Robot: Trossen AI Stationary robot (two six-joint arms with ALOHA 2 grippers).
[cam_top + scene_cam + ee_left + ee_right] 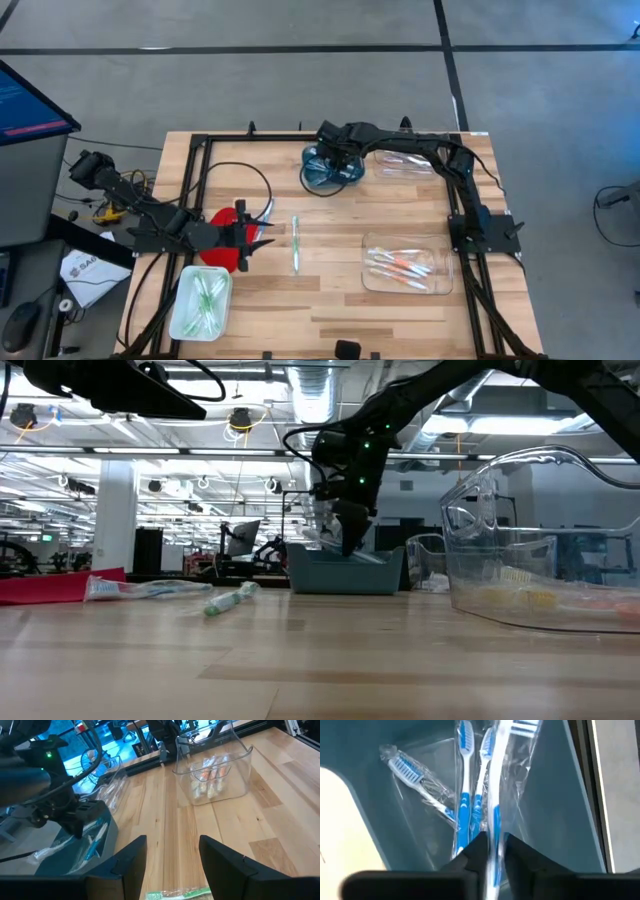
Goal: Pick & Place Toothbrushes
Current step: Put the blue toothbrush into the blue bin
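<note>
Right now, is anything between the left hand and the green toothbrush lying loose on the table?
Yes, a wrapped toothbrush. The left hand is open beside the red tray, and a blue and white toothbrush in clear plastic lies between it and the green toothbrush. The right hand is farther back, over the blue bin with a blue toothbrush between its fingers.

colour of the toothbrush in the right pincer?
Blue and white toothbrush, wrapped in clear plastic; right wrist view shows it best.

Wooden table [330, 310], black frame rails [200, 175], monitor [25, 105] beside it, possibly papers [85, 275] on grey floor
</note>
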